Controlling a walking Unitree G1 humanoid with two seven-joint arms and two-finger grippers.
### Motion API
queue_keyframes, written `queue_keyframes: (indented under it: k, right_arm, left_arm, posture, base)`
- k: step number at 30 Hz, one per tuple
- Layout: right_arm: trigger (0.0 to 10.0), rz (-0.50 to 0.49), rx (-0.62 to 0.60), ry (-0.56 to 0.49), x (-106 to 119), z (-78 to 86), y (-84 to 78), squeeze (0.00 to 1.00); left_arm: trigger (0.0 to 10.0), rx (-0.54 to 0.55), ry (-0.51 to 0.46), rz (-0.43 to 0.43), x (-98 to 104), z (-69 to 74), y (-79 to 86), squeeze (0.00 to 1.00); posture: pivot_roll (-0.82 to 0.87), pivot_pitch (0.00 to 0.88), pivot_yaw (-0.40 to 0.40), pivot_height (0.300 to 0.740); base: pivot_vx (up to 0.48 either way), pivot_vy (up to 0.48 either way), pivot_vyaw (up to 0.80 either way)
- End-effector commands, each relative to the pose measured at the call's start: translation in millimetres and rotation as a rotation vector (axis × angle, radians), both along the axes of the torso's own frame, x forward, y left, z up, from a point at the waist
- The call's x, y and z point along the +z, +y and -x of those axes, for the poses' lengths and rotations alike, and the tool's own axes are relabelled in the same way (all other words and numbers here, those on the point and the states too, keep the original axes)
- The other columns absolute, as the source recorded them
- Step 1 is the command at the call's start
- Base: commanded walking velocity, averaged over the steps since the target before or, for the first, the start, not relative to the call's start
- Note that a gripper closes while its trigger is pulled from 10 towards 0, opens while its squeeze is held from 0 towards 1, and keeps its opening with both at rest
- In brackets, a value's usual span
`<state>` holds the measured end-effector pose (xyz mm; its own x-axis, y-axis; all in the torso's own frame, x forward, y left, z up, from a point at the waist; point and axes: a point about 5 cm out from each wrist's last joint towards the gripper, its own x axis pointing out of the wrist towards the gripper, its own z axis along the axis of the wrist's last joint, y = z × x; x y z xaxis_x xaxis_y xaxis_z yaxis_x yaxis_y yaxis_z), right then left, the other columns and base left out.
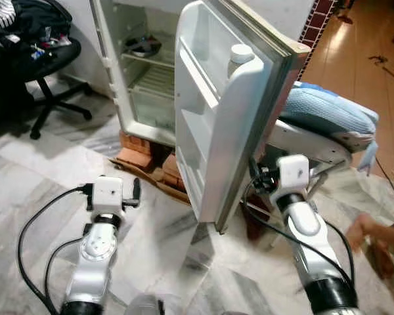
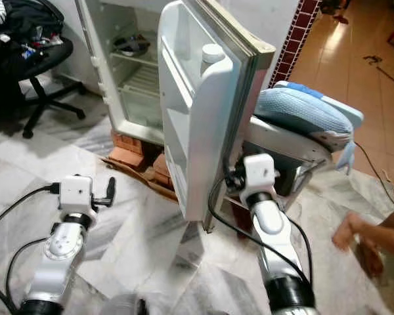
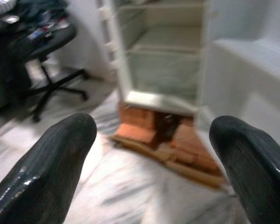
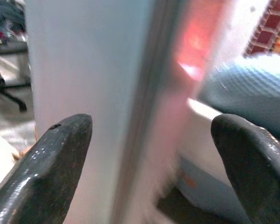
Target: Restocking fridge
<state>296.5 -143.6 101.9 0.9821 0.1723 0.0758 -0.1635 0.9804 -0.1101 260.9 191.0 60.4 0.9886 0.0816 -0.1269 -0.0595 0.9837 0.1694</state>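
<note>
The white fridge [image 1: 151,72] stands open on bricks, with a dark dish [image 1: 143,47] on its upper wire shelf. Its door [image 1: 217,131] is swung wide toward me, and a white capped bottle [image 1: 240,56] sits in the top door shelf. My left gripper [image 3: 151,163] hangs open low over the marble floor, left of the door, facing the fridge's base and holding nothing. My right gripper [image 4: 149,158] is open at the door's outer edge, low on the right, and that edge lies just ahead between its fingers [image 4: 56,158].
Red bricks [image 1: 141,147] and flattened cardboard [image 1: 151,174] lie under the fridge. A black office chair [image 1: 46,59] piled with clothes stands at the left. A blue cushioned seat [image 1: 328,115] is right behind the door. A person's bare feet show at the right.
</note>
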Motion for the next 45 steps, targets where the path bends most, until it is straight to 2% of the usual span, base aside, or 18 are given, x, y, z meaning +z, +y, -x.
queue_keyframes:
  k: [1, 11, 20, 24, 25, 31, 32, 34, 36, 38, 39, 41, 45]
  right_arm:
    - [10.0, 0.013, -0.009, 0.016, -5, 3.2, -3.9, 0.0]
    - [10.0, 0.02, -0.003, 0.014, -4, -3.1, -2.3, 0.0]
    - [10.0, 0.013, 0.037, -0.002, 9, -25.8, 6.9, 0.0]
    - [10.0, -0.041, 0.059, -0.036, 28, -45.0, 19.2, 0.0]
    - [10.0, -0.116, 0.058, -0.05, 42, -57.3, 28.6, 0.0]
    - [10.0, -0.238, 0.139, -0.077, 70, -70.1, 58.2, 0.0]
    - [10.0, -0.313, 0.27, -0.071, 78, -65.3, 74.6, 0.0]
    - [10.0, -0.349, 0.357, -0.07, 81, -60.9, 83.5, 0.0]
    - [10.0, -0.374, 0.532, -0.058, 83, -49.2, 96.3, 0.0]
    - [10.0, -0.306, 0.768, -0.075, 82, -25.6, 105.8, 0.0]
    - [10.0, -0.306, 0.768, -0.075, 82, -25.6, 105.8, 0.0]
    - [10.0, -0.313, 0.889, -0.023, 74, -9.1, 102.7, 0.0]
    - [10.0, -0.351, 0.854, 0.028, 64, -6.0, 90.5, 0.0]
  left_arm:
    - [10.0, 0.008, 0.009, 0.008, -1, 0.6, 0.4, 0.0]
    - [10.0, 0.011, 0.039, 0.02, -5, 8.5, 3.5, 0.0]
    - [10.0, 0.025, 0.045, 0.021, -5, 8.6, 5.7, 0.0]
    - [10.0, 0.019, 0.072, 0.02, -9, 12.3, 6.0, 0.0]
    - [10.0, 0.018, 0.097, 0.019, -14, 14.0, 6.0, 0.0]
    - [10.0, 0.027, 0.096, 0.024, -14, 14.4, 4.5, 0.0]
    - [10.0, 0.03, 0.093, 0.026, -14, 15.6, 4.1, 0.0]
    - [10.0, 0.031, 0.092, 0.027, -13, 16.4, 3.8, 0.0]
    - [10.0, 0.033, 0.094, 0.032, -14, 17.4, 4.1, 0.0]
    - [10.0, 0.044, 0.105, 0.055, -15, 18.6, 4.3, 0.0]
    - [10.0, 0.044, 0.105, 0.055, -15, 18.6, 4.3, 0.0]
    - [10.0, 0.045, 0.11, 0.063, -15, 18.2, 4.3, 0.0]
    - [10.0, 0.036, 0.113, 0.058, -15, 16.3, 4.2, 0.0]
  posture:
    - [0.08, 0.075, -0.048, 0.74]
    - [0.09, 0.074, -0.052, 0.74]
    - [0.11, 0.071, -0.061, 0.74]
    - [0.11, 0.073, -0.06, 0.74]
    - [0.11, 0.072, -0.063, 0.74]
    - [0.13, 0.073, -0.074, 0.74]
    - [0.13, 0.078, -0.076, 0.74]
    - [0.13, 0.079, -0.077, 0.74]
    - [0.13, 0.081, -0.078, 0.74]
    - [0.12, 0.087, -0.077, 0.74]
    - [0.12, 0.087, -0.077, 0.74]
    - [0.11, 0.09, -0.074, 0.74]
    - [0.1, 0.094, -0.067, 0.74]
  base:
    - [0.0, 0.0, 0.0]
    - [0.0, 0.0, 0.0]
    - [0.0, 0.0, 0.0]
    - [0.0, 0.0, 0.0]
    - [0.0, 0.0, 0.0]
    - [0.0, 0.0, 0.0]
    - [0.0, 0.0, 0.0]
    - [0.0, 0.0, 0.0]
    - [0.0, 0.0, 0.0]
    - [0.0, 0.0, 0.0]
    - [0.0, 0.0, 0.0]
    - [0.0, 0.0, 0.0]
    - [0.0, 0.0, 0.0]
